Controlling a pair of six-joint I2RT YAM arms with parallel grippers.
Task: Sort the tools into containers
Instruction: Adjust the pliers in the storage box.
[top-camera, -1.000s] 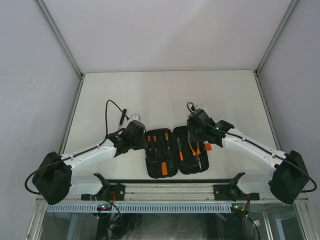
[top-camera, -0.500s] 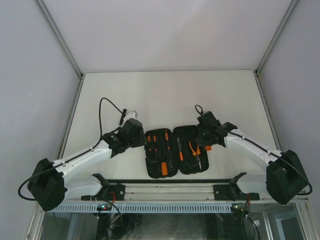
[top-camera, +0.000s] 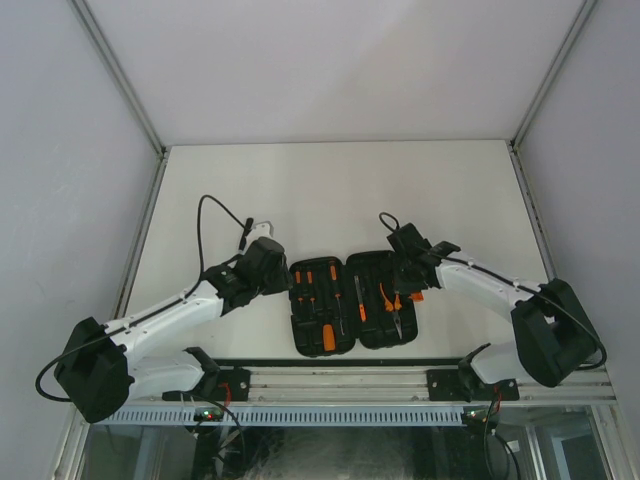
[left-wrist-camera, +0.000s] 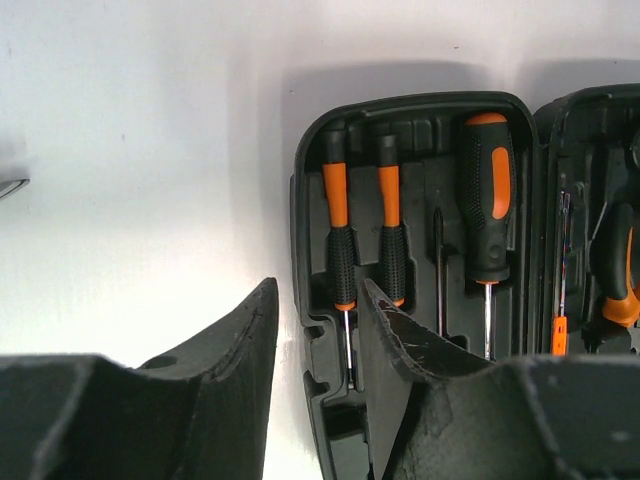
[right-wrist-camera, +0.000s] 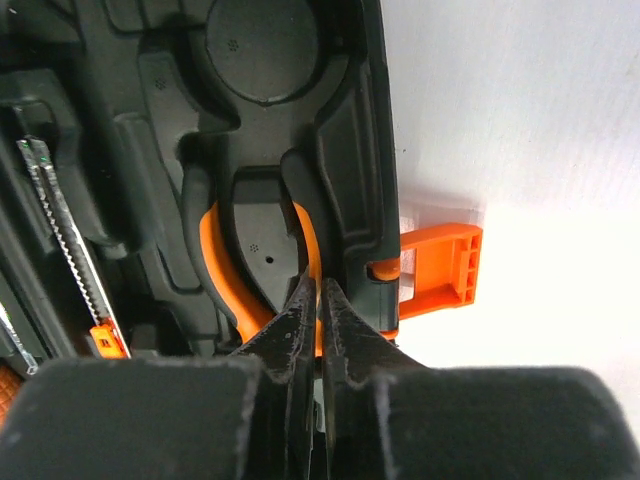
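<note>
The black tool case (top-camera: 372, 268) lies open and flat at the table's near middle. Orange-and-black screwdrivers (top-camera: 308, 280) sit in its left half and pliers (top-camera: 393, 305) in its right half. My left gripper (top-camera: 283, 280) is open at the case's left edge. In the left wrist view the gripper (left-wrist-camera: 317, 290) straddles the case wall (left-wrist-camera: 300, 200), next to two thin screwdrivers (left-wrist-camera: 340, 215) and a thick one (left-wrist-camera: 487, 200). My right gripper (top-camera: 402, 285) is shut over the right half. In the right wrist view its tips (right-wrist-camera: 320, 285) sit on the pliers' orange handle (right-wrist-camera: 215, 260), beside the orange latch (right-wrist-camera: 440, 270).
White walls and a metal frame enclose the table (top-camera: 340, 190). A black cable (top-camera: 205, 225) loops up from the left arm. The arm bases and a metal rail (top-camera: 340, 380) run along the near edge, just in front of the case.
My right wrist has shifted slightly nearer and rightward over the case's right half, and that arm's elbow has swung. The left arm's rear links have dropped; its gripper stays at the case's left edge.
</note>
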